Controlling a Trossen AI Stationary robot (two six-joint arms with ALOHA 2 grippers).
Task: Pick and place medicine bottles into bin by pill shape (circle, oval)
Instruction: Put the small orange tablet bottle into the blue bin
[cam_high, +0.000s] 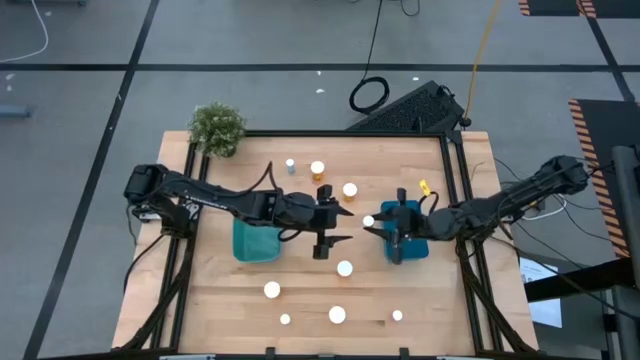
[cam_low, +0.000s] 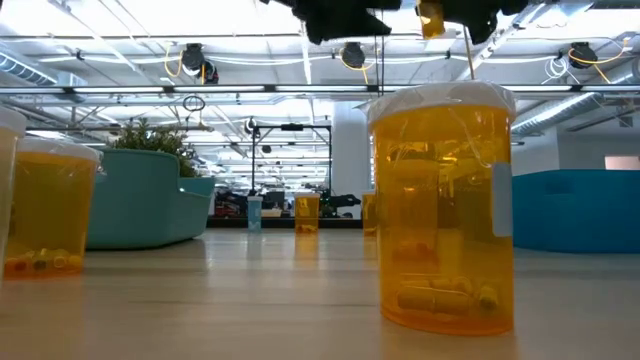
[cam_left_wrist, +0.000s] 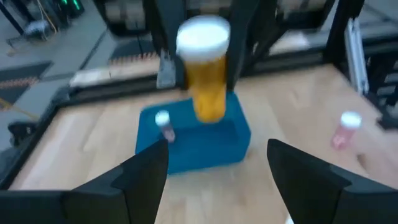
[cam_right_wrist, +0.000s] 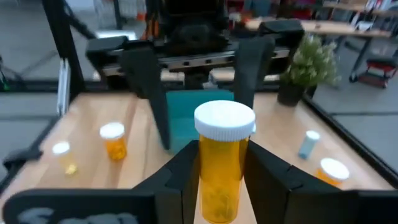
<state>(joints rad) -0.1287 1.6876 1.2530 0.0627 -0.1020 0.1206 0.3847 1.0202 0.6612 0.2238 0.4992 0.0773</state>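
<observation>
Bottles (cam_high: 337, 315) are scattered over the counter (cam_high: 220, 300), two teal bins (cam_high: 255, 243) set mid-counter. An amber bottle (cam_right_wrist: 222, 163) is gripped upright in the right gripper (cam_right_wrist: 219, 180), jaws closed on it, between the bins. The left gripper (cam_high: 335, 222) is held opposite, jaws part open, empty.

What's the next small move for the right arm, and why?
Probably carry the amber bottle across to the left gripper before releasing. The right gripper has its fingers closed on it, held up between the two bins facing the open left gripper.
</observation>
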